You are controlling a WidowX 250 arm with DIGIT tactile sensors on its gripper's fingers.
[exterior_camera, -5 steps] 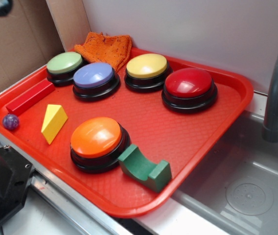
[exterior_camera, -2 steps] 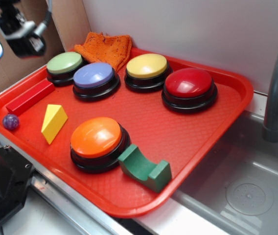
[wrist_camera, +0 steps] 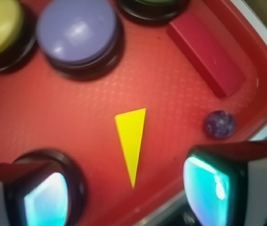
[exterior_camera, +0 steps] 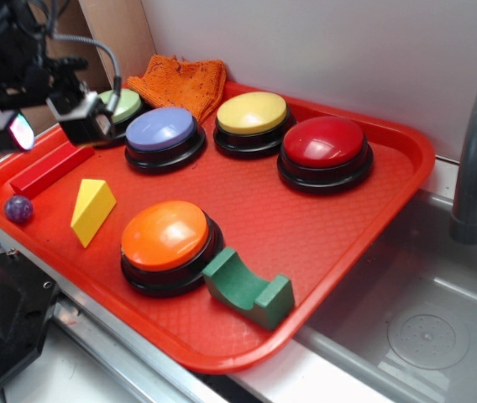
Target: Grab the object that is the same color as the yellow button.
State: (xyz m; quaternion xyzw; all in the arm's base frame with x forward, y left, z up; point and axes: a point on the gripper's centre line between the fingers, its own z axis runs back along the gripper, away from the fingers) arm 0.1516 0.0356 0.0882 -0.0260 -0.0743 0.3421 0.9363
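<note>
Bright, even light; wrist view blurry w/ glare

Claw hangs wide open above the tray's left end, fingers well apart, bare red floor showing under them. The yellow wedge lies clear all round: open tray on every side of it. Nearest crowding comes from the orange button just to one flank, the purple ball on the other, and the red bar behind. The blue button and yellow button stand well apart from it. A green arch block sits against the orange button, away from the wedge.
</note>
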